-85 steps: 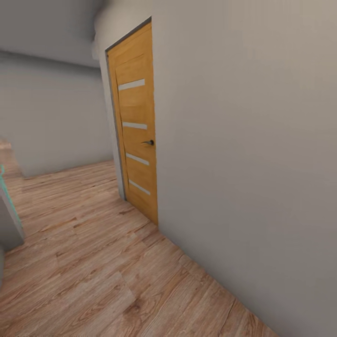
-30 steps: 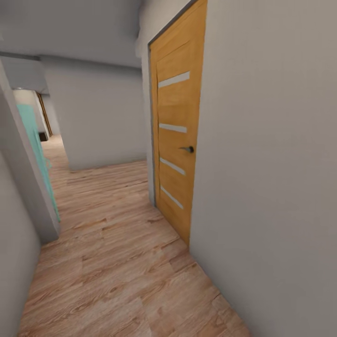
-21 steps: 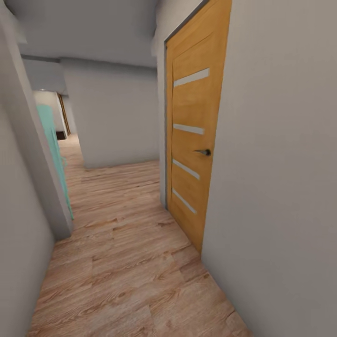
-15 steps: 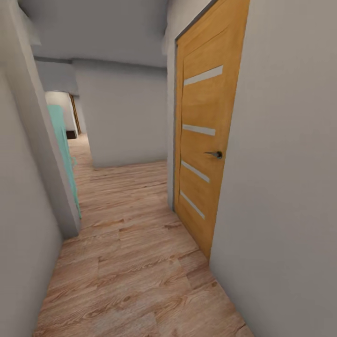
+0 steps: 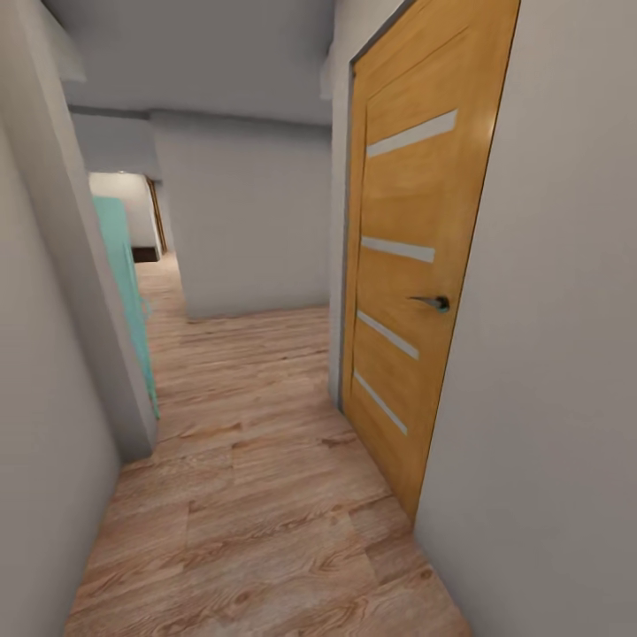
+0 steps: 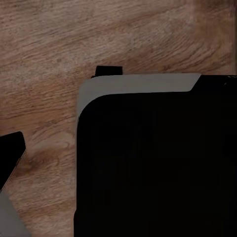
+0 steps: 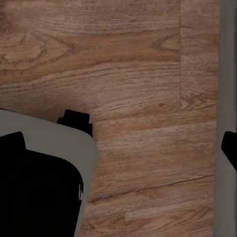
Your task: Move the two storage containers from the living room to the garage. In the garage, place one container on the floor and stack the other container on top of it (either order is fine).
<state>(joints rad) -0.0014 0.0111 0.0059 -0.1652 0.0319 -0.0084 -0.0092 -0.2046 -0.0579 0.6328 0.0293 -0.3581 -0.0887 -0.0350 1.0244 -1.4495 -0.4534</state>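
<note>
Both storage containers are out of view. I am in a hallway with a light wood plank floor [image 5: 257, 495]. In the left wrist view a dark finger tip [image 6: 10, 153] sticks in at the frame's edge over the planks, beside my black, grey-rimmed base [image 6: 158, 163]. The right wrist view has a dark finger tip [image 7: 230, 148] at its edge, planks below it and a corner of the base [image 7: 34, 182]. Nothing lies beside either finger. Neither view tells me how the jaws stand.
A closed orange wooden door [image 5: 416, 292] with a dark handle [image 5: 431, 303] sits in the grey wall [image 5: 548, 354] close on my right. A grey wall [image 5: 44, 398] runs along my left, past a teal panel [image 5: 124, 283]. The corridor continues toward a pale far wall [image 5: 252, 221].
The whole head view has shifted: the camera has turned and advanced, so the orange door now stands larger and further right, and the corridor with the teal panel has come into sight.
</note>
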